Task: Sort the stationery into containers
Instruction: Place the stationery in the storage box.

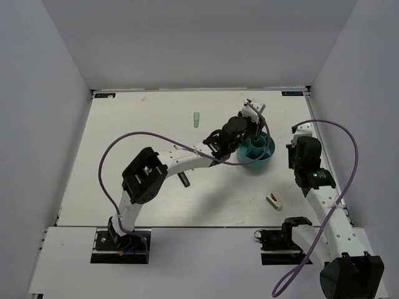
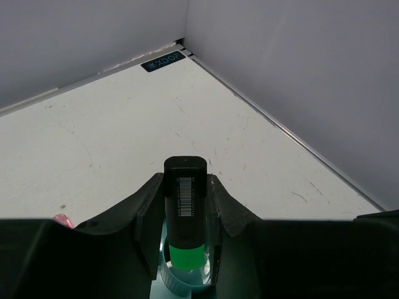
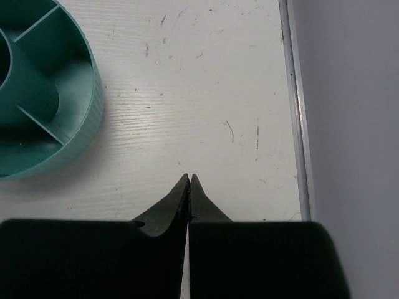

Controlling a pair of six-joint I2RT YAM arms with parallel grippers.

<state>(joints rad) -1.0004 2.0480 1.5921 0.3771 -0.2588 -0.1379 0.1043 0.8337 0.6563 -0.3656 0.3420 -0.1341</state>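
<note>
My left gripper (image 1: 256, 126) is shut on a black-green highlighter (image 2: 184, 205) and holds it upright, green end down, over the round teal organiser (image 1: 267, 157). The organiser's rim shows below the highlighter in the left wrist view (image 2: 176, 284). My right gripper (image 3: 189, 178) is shut and empty, hovering over the table just right of the organiser (image 3: 75, 99); in the top view it (image 1: 299, 138) is by the right wall. A mint green marker (image 1: 197, 118), a pink-white block (image 1: 275, 200) and a dark highlighter (image 1: 184, 179) lie on the table.
White walls enclose the table on three sides; the right wall (image 3: 349, 93) is close to my right gripper. The left arm (image 1: 181, 163) spans the middle of the table. A small pink thing (image 2: 62, 219) peeks out beside my left fingers.
</note>
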